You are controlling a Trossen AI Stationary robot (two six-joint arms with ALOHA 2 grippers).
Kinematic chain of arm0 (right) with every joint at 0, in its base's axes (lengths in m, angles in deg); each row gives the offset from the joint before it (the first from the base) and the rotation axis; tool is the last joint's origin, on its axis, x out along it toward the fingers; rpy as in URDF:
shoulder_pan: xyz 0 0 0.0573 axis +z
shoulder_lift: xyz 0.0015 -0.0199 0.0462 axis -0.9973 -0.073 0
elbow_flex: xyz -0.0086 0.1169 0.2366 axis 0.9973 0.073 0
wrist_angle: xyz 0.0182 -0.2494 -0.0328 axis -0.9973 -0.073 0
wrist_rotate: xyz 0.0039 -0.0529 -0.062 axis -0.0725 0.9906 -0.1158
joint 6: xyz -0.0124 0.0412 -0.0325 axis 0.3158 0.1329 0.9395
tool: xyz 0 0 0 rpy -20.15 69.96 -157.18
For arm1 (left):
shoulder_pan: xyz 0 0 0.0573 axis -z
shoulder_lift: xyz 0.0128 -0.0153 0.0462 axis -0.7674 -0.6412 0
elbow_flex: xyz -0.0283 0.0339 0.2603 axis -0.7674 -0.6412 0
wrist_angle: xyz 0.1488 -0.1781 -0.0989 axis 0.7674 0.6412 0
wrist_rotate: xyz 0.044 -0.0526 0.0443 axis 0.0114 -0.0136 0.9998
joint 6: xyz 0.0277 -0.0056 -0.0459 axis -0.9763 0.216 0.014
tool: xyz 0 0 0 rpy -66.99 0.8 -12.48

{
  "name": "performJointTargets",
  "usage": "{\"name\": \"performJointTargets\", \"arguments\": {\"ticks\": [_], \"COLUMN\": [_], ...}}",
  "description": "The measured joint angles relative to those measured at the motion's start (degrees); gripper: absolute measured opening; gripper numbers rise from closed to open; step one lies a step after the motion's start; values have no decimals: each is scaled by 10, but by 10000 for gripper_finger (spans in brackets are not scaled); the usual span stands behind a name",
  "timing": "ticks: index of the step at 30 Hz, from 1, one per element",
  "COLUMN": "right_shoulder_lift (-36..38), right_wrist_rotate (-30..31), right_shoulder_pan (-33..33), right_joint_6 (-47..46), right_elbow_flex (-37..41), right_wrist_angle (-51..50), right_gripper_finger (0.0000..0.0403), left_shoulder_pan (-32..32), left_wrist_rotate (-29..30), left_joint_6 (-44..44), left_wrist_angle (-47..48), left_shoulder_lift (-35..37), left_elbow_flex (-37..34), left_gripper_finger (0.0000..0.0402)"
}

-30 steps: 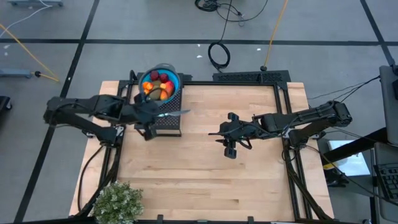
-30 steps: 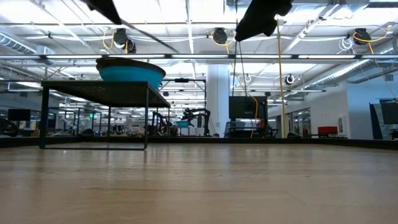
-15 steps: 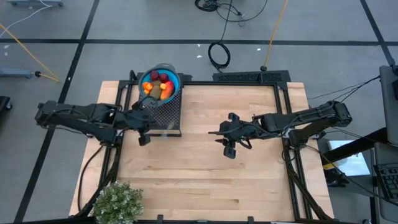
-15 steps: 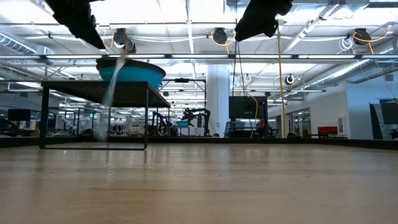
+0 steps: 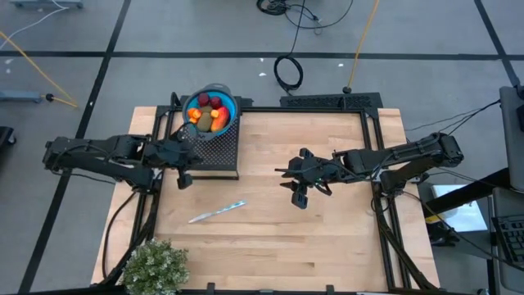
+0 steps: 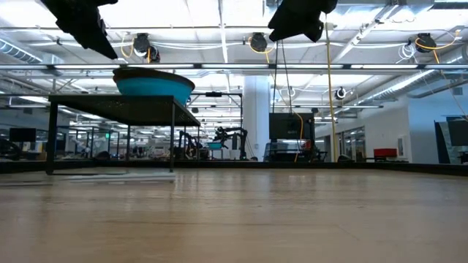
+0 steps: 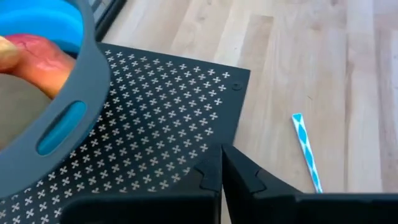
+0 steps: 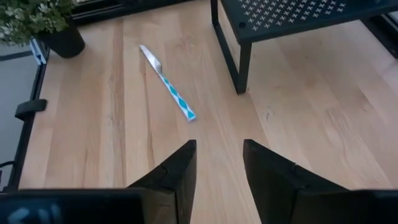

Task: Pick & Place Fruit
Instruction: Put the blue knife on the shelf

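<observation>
Your left gripper (image 5: 182,176) hangs empty, fingers pressed together, over the black perforated stand (image 5: 214,152) at the bench's far-left corner. The fruit (image 5: 208,115) sits heaped in the blue bowl (image 5: 232,108) on that stand. Your right gripper (image 5: 300,195) waits mid-bench, fingers apart, holding nothing. A white-and-blue-handled knife (image 5: 217,212) lies on the bench. Judged step: before a pick; next, spread the left fingers and reach into the bowl.

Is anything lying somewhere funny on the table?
Yes. A white-and-blue-handled knife lies loose and slanted on the bare table, in front of the black stand. It isn't fruit, which sits in the blue bowl on the stand.
</observation>
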Motion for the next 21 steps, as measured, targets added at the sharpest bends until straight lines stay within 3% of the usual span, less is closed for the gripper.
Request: {"name": "performJointTargets", "arguments": {"ticks": [7,11,21], "right_shoulder_lift": [0,-1,-92], "right_wrist_rotate": [-2,-47,-105], "right_shoulder_pan": [0,0,0], "right_joint_6": [5,27,111], "right_elbow_flex": [0,0,0], "right_wrist_angle": [20,66,194], "right_gripper_finger": [123,123,127], "left_shoulder_pan": [0,3,15], "left_wrist_rotate": [-35,-69,-70], "left_joint_6": [25,52,49], "left_wrist_angle": [0,0,3], "left_shoulder_lift": [-2,-2,33], "left_elbow_flex": [0,0,0], "left_gripper_finger": [29,39,38]}}
